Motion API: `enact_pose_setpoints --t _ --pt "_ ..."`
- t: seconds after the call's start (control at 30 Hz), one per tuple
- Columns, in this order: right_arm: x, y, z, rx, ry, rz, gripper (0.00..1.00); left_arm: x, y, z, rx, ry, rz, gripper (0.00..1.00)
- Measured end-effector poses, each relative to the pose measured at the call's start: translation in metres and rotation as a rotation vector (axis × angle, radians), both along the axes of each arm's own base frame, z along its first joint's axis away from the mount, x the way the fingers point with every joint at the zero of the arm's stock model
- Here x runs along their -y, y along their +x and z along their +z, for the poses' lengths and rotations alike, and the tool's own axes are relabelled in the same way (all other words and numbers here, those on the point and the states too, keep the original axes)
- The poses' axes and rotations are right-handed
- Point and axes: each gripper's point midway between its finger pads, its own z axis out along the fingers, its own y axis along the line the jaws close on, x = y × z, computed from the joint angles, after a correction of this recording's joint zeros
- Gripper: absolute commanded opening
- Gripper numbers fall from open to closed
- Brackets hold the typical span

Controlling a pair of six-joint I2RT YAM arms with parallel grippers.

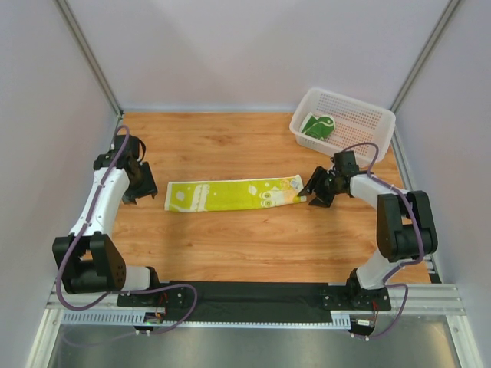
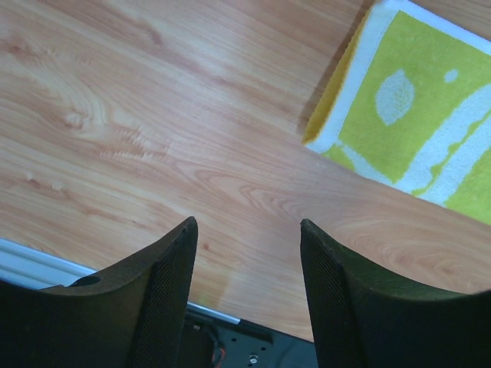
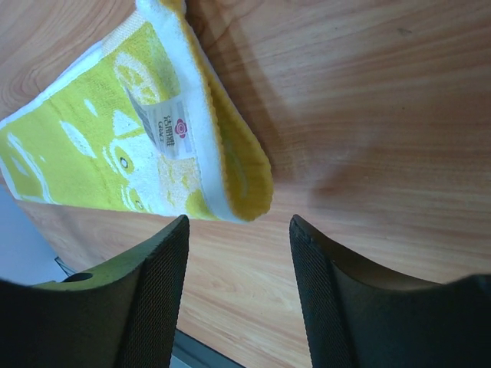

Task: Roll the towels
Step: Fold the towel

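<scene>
While both arms reach over the table (image 1: pixel 230 245), the yellow towel (image 1: pixel 234 195) lies flat between them as a long folded strip, running left to right across the middle of the wood. The left gripper (image 1: pixel 144 186) sits near the strip's left end but apart from it — bare table shows between the two. From the left wrist, its jaws stand spread with only wood grain in the gap, and the towel's corner lies ahead and off to the right, untouched. The right gripper (image 1: pixel 316 192) sits just beside the strip's right end. From the right wrist, its jaws are likewise parted and hold nothing. The towel's folded end, with a small sewn label (image 3: pixel 170 126) on its white border, lies just beyond the fingertips and mostly left of the gap — whether a tip touches the cloth I cannot tell. The green towel (image 1: pixel 318 125) lies bunched in the basket (image 1: pixel 360 115) at the far right corner, well apart from both grippers.
</scene>
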Motion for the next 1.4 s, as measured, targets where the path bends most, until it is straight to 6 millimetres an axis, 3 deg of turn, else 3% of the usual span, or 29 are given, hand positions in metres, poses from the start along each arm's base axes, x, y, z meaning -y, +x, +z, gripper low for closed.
enact_pose_setpoints --t 0.17,0.3,0.43,0.63,0.77,0.87,0.97,1.13,1.27,1.4 --pt "-0.006 0.001 -0.016 -0.031 0.009 0.006 0.5 -0.002 0.001 0.001 0.007 0.011 0.003 0.62" --pt "-0.006 0.002 -0.017 -0.028 0.008 0.006 0.4 -0.002 0.001 0.001 0.007 0.012 0.003 0.61" --pt "-0.004 0.004 -0.02 -0.026 -0.005 0.002 0.22 -0.003 0.001 0.001 0.007 0.015 0.004 0.61" --pt "-0.001 0.003 -0.027 -0.045 -0.021 -0.001 0.04 -0.003 0.001 0.001 0.007 0.015 0.004 0.59" --pt "0.009 0.002 -0.027 -0.057 -0.07 -0.012 0.0 -0.003 0.001 0.001 0.008 0.015 0.004 0.59" --pt "0.031 -0.001 -0.023 -0.066 -0.147 -0.05 0.0 -0.003 0.002 0.001 0.008 0.014 0.003 0.59" --pt "0.059 -0.008 -0.009 -0.059 -0.257 -0.106 0.0 -0.002 0.002 0.001 0.009 0.012 0.002 0.59" --pt "0.071 -0.007 0.026 0.018 -0.354 -0.125 0.0 -0.001 0.002 0.001 0.01 0.008 -0.002 0.59" --pt "0.05 0.001 0.057 0.107 -0.408 -0.062 0.0 -0.001 0.002 0.001 0.01 0.007 -0.003 0.59" --pt "0.014 0.005 0.082 0.176 -0.427 0.026 0.0 -0.001 0.002 0.002 0.013 0.005 -0.003 0.59"
